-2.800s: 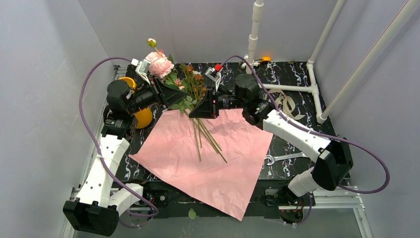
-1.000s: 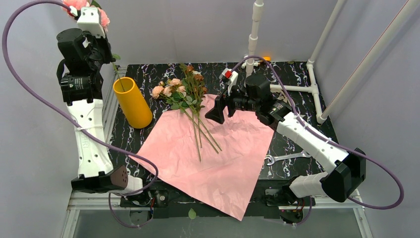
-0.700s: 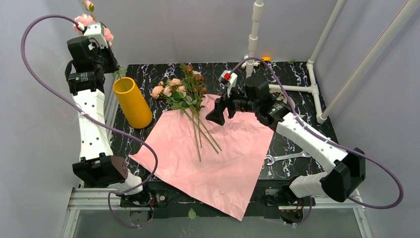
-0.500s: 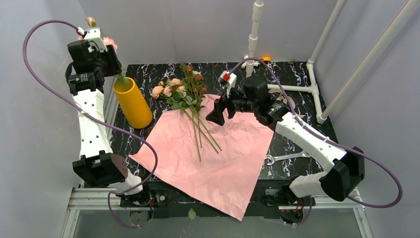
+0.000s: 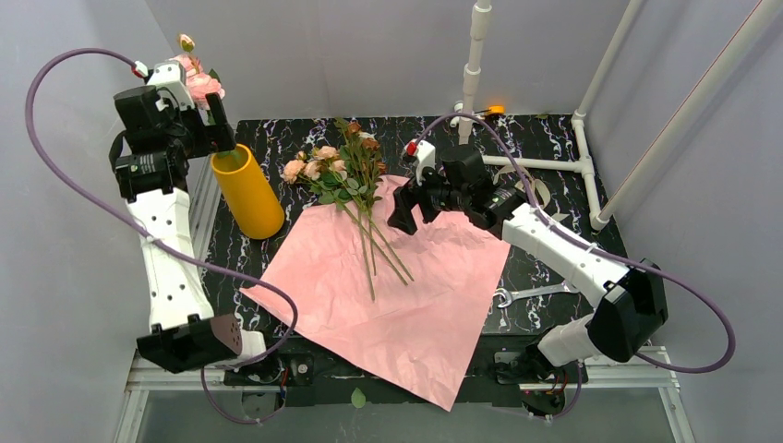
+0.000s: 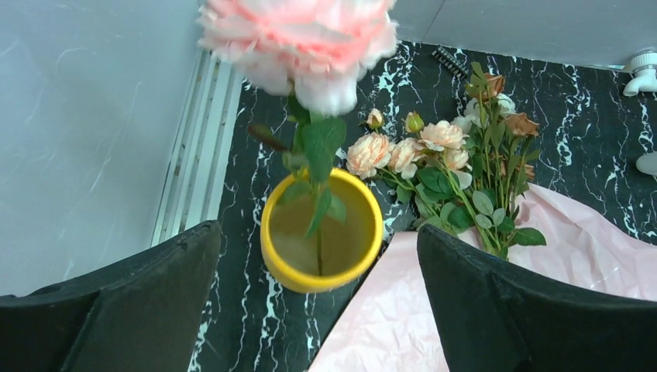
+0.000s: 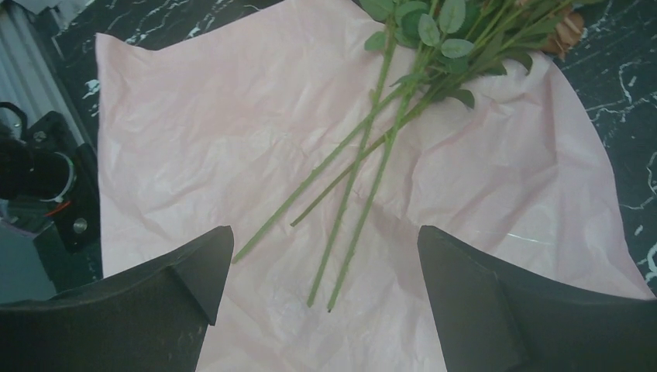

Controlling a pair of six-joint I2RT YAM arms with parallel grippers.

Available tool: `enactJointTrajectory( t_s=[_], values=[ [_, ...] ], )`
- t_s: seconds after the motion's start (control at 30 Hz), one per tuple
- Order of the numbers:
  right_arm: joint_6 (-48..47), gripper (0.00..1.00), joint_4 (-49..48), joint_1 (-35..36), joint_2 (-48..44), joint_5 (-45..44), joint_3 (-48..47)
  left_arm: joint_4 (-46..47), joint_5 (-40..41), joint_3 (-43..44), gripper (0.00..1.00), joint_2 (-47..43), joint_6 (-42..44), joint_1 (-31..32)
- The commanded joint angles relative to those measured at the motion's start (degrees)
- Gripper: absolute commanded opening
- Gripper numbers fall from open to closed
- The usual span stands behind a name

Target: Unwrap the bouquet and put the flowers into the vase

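Left wrist view: the left end effector (image 6: 316, 240) is wide open and holds nothing. Right under it stands the yellow vase (image 6: 310, 283), with one pink rose (image 6: 298, 35) standing inside. The right end effector (image 7: 325, 240) is open too. Below it, the other roses (image 7: 428, 29) lie on pink paper (image 7: 194, 139).

**Surfaces as I read them remotely**

The vase (image 5: 257, 203) looks smooth and matt, a mustard-yellow wall with no shine. The pink paper (image 5: 406, 295) is crinkled all over, thin and dull. I take the flowers (image 5: 346, 171) for cloth petals on thin plastic stems, though I can't be sure from my feeds. The counter (image 5: 549, 138) has a black marble-look skin with a slight gloss. The wrench (image 5: 536, 293) is bare, bright metal; the pipes (image 5: 474, 65) are smooth white plastic.
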State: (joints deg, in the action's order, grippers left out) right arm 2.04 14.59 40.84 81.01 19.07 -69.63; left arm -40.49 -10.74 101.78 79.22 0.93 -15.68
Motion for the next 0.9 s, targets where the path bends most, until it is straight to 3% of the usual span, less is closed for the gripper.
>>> enactJointTrajectory(
  t_s=[0.0, 0.2, 0.43, 0.6, 0.87],
  values=[
    [-0.42, 0.97, 2.25, -0.07, 2.05, -7.28, -3.81, -4.45, 2.26, -0.51, 0.98, -9.27, -0.49, -0.43],
    [2.31, 0.86, 5.07, 0.80, 8.12, -12.66, -8.08, -9.00, 0.18, -1.26, 0.98, -14.41, -0.58, -0.42],
    [-1.12, 0.63, 8.47, 4.82, 20.25, -18.62, -17.42, -10.03, -11.90, -13.21, 0.98, -21.76, 1.41, -0.38],
    [-1.93, 0.59, 13.87, 6.11, 30.44, -20.96, -26.57, -10.07, -16.35, -22.30, 0.98, -25.78, 3.11, -0.40],
    [-3.88, 0.48, 15.37, 7.05, 39.91, -20.89, -32.54, -8.16, -19.48, -32.00, 0.98, -30.57, 3.06, -0.33]
  ],
)
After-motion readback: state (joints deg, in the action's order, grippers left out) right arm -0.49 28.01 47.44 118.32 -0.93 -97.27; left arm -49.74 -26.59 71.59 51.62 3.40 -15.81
